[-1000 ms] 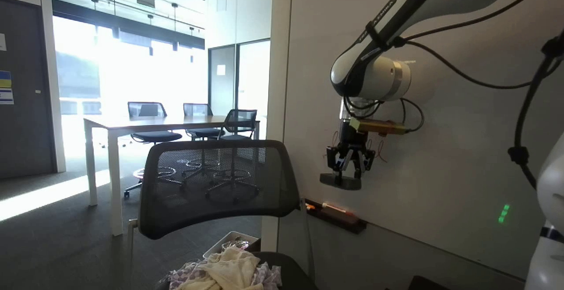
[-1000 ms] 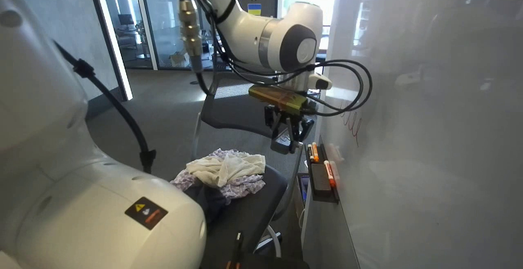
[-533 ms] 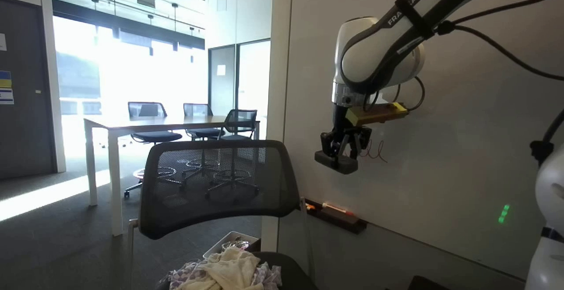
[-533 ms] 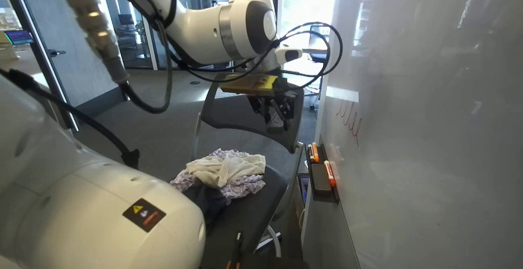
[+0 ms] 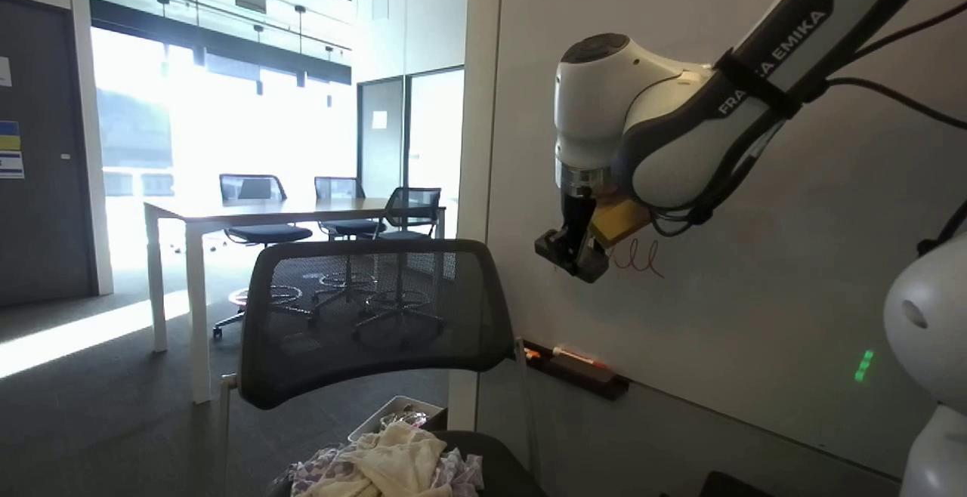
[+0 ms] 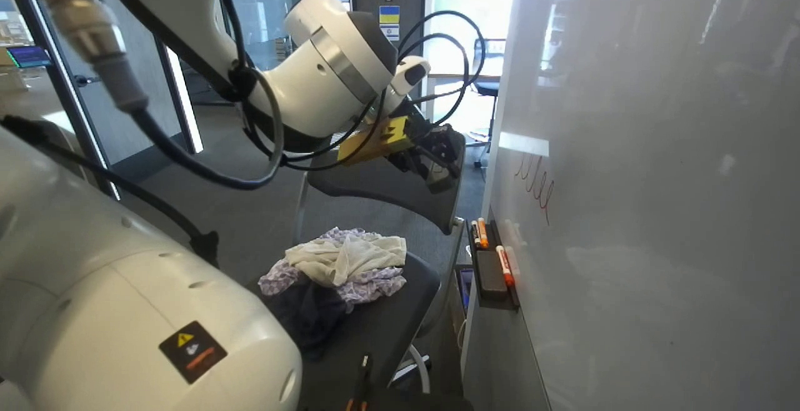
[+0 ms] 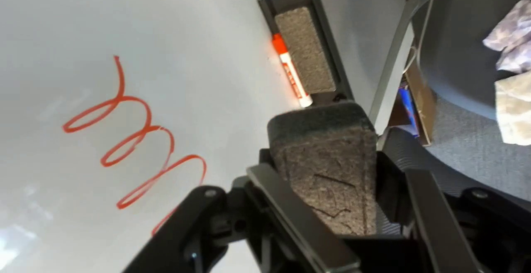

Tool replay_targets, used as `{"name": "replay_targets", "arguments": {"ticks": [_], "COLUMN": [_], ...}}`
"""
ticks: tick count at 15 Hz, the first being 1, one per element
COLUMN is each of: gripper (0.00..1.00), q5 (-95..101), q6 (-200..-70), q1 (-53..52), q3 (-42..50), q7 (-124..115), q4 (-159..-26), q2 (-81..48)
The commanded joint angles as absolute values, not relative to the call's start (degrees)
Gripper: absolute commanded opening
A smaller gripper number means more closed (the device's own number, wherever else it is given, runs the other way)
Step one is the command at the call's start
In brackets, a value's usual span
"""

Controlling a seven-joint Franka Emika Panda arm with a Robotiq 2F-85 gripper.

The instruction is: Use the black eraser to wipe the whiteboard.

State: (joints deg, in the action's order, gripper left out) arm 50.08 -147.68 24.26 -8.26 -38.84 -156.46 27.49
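Observation:
The black eraser [image 7: 327, 169] is a small block with a dark edge and a grey-brown face. My gripper [image 7: 325, 177] is shut on it, one finger on each side. In an exterior view the gripper [image 6: 431, 158] holds the eraser [image 6: 440, 178] tilted towards the whiteboard [image 6: 656, 273], with a gap between them. A red looped scribble [image 7: 137, 136] is on the whiteboard [image 7: 207, 49], left of the eraser in the wrist view. The scribble [image 5: 638, 259] is partly hidden behind the gripper [image 5: 574, 251] in an exterior view.
A dark ledge [image 6: 497, 303] on the board's lower edge holds another block [image 7: 305, 51], a red marker [image 7: 292, 74] and orange-capped markers [image 6: 482, 233]. A mesh-backed chair [image 5: 378, 316] with crumpled cloths [image 5: 400, 455] stands close to the board below the gripper.
The arm has lifted the gripper and eraser higher and turned the wrist, so the eraser tilts towards the board. The red scribble shows more fully than a second ago. The grip has not changed.

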Motion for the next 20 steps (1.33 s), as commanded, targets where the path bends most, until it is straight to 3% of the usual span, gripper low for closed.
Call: {"name": "replay_targets", "arguments": {"ticks": [1, 6, 14, 15, 20], "gripper": [0.34, 0.34, 0.34, 0.34, 0.34], "q5": [65.5, 89.3, 114.5, 116.1, 119.1], "q6": [-152.7, -154.5, -147.6, -143.1, -141.7], "q1": [31.7, 39.0, 40.1, 30.0, 19.7], "q3": [-10.5, -11.3, -9.1, 0.3, 11.4], "q7": [-48.9, -69.8, -101.0, -101.3, -108.5], "q4": [-155.9, -151.6, -147.0, -147.1, -145.8], "q2": [29.1, 27.6, 18.2, 16.1, 11.2]}}
